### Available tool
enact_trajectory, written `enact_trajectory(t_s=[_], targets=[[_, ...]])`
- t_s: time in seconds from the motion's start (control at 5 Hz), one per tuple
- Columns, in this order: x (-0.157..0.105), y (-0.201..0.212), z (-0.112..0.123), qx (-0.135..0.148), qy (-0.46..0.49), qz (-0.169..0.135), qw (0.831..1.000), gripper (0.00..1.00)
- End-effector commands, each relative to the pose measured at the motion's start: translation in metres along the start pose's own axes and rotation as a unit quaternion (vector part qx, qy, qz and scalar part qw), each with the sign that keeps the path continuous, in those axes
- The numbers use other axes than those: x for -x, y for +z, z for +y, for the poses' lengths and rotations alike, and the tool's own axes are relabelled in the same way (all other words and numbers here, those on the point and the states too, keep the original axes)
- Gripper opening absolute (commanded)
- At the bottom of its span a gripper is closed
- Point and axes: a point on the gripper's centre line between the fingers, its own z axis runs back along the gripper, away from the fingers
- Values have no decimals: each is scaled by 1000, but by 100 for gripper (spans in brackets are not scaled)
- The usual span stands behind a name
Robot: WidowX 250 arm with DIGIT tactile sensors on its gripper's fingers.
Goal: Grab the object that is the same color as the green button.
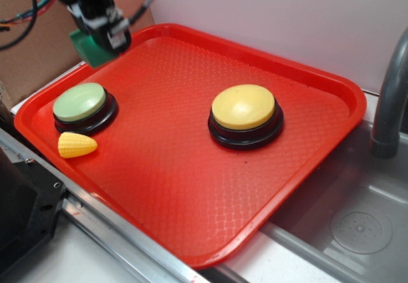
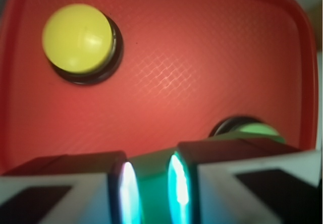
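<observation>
My gripper [image 1: 102, 41] hangs above the back left corner of the red tray [image 1: 306, 136], shut on the small dark green block [image 1: 92, 48], which is lifted off the tray. In the wrist view the green block [image 2: 151, 183] fills the narrow gap between the two pads of my gripper [image 2: 151, 193]. The green button [image 1: 80, 102], a pale green dome on a black base, sits at the tray's left side, below and in front of the gripper. It peeks out beside the right finger as the green button [image 2: 255, 130] in the wrist view.
A yellow-domed button [image 1: 244, 107] stands mid-tray, also the yellow button [image 2: 77, 37] in the wrist view. A yellow toy corn [image 1: 76, 145] lies by the tray's front left rim. A grey faucet [image 1: 390, 98] and metal sink [image 1: 357, 225] are at right; cardboard [image 1: 32, 47] stands behind left.
</observation>
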Motion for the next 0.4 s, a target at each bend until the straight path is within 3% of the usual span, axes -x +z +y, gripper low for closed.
enact_trajectory(t_s=[0.0, 0.2], targets=[[-11, 55, 19, 37, 45, -40, 997, 0], [-11, 60, 19, 9, 56, -55, 997, 0]])
